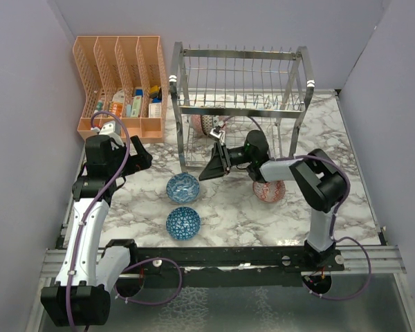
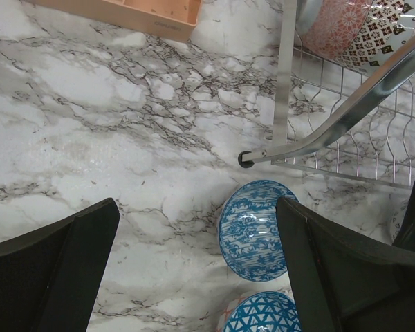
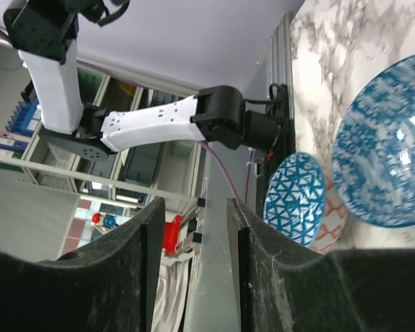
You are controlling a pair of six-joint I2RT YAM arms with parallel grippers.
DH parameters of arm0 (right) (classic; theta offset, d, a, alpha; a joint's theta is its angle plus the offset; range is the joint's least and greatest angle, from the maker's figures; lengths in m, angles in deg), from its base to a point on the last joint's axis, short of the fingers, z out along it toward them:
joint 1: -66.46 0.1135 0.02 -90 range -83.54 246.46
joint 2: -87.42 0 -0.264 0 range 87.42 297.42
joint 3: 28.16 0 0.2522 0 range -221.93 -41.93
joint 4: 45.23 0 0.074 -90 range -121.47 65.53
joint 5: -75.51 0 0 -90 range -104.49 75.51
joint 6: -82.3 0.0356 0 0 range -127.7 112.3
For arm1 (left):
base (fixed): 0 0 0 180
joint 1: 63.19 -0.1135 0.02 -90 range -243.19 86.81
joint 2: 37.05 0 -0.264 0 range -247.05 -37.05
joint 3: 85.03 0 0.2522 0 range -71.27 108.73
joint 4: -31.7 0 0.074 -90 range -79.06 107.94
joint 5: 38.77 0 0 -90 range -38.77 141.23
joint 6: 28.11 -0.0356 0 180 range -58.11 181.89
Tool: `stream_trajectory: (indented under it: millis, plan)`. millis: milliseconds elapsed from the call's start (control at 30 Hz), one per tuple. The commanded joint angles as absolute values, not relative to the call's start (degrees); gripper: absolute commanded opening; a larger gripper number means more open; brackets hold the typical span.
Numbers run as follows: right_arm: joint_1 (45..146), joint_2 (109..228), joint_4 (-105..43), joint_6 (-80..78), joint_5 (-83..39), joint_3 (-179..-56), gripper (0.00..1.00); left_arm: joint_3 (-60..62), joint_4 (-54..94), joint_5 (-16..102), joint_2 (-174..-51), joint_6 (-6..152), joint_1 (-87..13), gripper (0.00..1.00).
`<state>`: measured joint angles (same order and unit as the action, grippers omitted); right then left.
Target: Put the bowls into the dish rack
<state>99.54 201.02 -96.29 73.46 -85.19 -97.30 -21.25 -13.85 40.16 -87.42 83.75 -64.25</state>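
Note:
The metal wire dish rack (image 1: 238, 97) stands at the back centre. In its lower tier a bowl with pink-red and dark-and-white patches leans. Two blue bowls lie on the marble in front of the rack: a floral one (image 1: 183, 187) and a triangle-patterned one (image 1: 183, 223). A reddish patterned bowl (image 1: 268, 191) sits under my right arm. My left gripper (image 2: 197, 270) is open and empty, high over the table left of the floral blue bowl (image 2: 252, 228). My right gripper (image 1: 213, 166) is open and empty by the rack's front, pointing left.
An orange mesh file organizer (image 1: 121, 83) with small bottles stands at the back left, next to the rack. The rack's front foot (image 2: 245, 160) rests just beyond the floral blue bowl. Purple walls close in both sides.

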Motion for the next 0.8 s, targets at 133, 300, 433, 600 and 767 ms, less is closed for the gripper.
stream_trajectory:
  millis: [133, 300, 433, 600, 767]
  plan:
    - [103.4, 184.1, -58.6, 46.0, -76.5, -91.0, 0.41, -21.1, -13.9, 40.1, -85.7, 83.0, -64.4, 0.99]
    - [105.3, 175.2, -47.6, 40.8, -70.4, -83.9, 0.41, -20.9, -13.8, 39.7, -85.8, 83.1, -64.4, 0.99]
    - [107.0, 167.1, -32.0, 33.7, -60.5, -81.8, 0.44, -21.1, -13.8, 39.7, -85.7, 83.2, -64.4, 0.99]
    - [107.9, 155.9, -15.3, 28.3, -43.4, -82.0, 0.55, -21.7, -13.8, 39.8, -85.3, 83.5, -64.4, 0.99]
    - [108.6, 151.7, -6.3, 26.5, -32.9, -82.3, 0.58, -22.2, -13.7, 39.8, -85.1, 83.7, -64.4, 0.99]
